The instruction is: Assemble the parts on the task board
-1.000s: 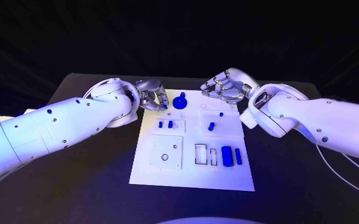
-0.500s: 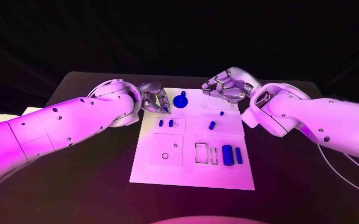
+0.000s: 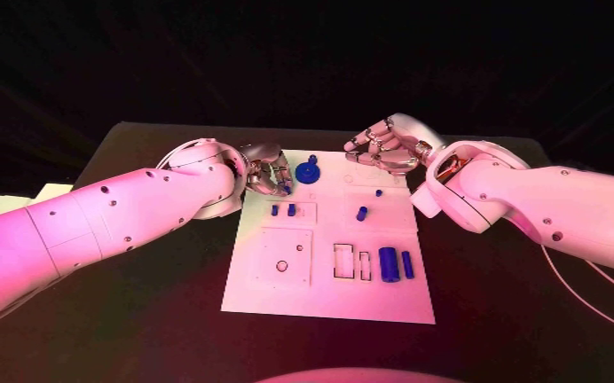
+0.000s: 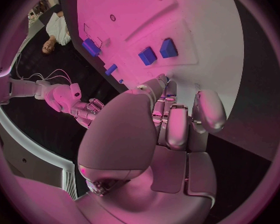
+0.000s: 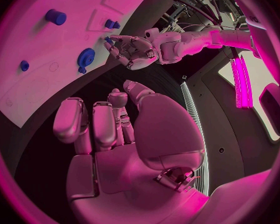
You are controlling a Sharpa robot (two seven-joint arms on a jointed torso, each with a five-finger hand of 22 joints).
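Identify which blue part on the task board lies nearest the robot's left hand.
The round blue part at the task board's far edge. It sits right beside the left hand, while the other blue parts lie further down the board, toward the robot.

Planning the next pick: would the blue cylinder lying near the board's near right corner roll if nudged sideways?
Probably. The blue cylinder lies on its side on the flat task board, so a sideways nudge likely rolls it. It looks small and rigid, probably light, perhaps slippery.

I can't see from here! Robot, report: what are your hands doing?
Left hand curled, holding a small blue part, over the task board's far left corner. Right hand curled, empty, above its far edge. Other blue parts untouched. Nothing blocking.
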